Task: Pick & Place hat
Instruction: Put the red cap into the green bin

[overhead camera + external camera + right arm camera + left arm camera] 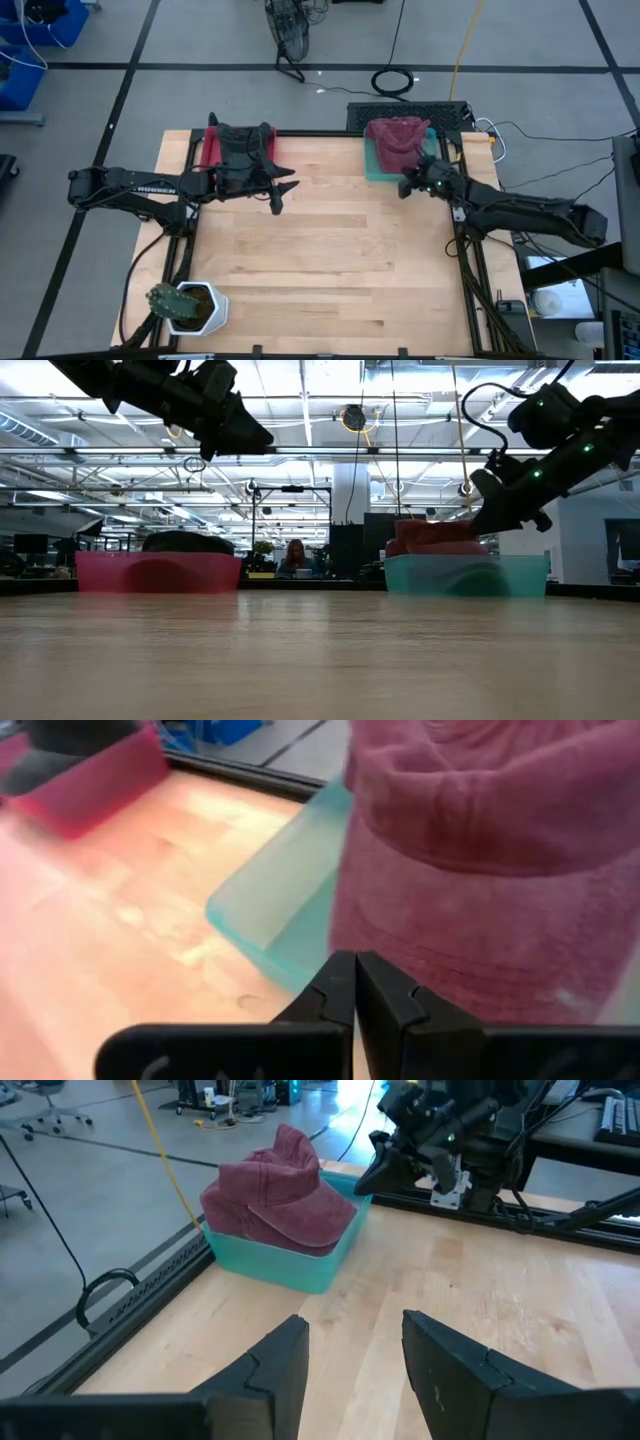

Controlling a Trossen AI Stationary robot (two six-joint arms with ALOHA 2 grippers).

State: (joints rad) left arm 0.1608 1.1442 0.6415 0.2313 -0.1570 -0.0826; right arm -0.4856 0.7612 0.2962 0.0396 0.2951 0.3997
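A dark red hat sits piled up in a teal bin at the back of the wooden table, at about one o'clock from the middle of the table. The hat is soft and lumpy, and it sticks up over the rim of the bin. In the low view the hat shows as a red heap above the teal bin.

The right gripper hangs in the air just beside the front corner of the teal bin, close to the hat. Its two fingers are pressed together with nothing between them. In the right wrist view the closed tips point at the hat, which fills most of that picture, but they do not hold it.

The left gripper hangs over the table at about eleven o'clock, well apart from the hat. Its fingers are spread apart and hold nothing.

A pink bin sits at the back left, at about ten o'clock, with something dark in it.

A small cactus in a white pot stands at the front left corner, at about seven o'clock.

A person sits far off in the room behind the table.
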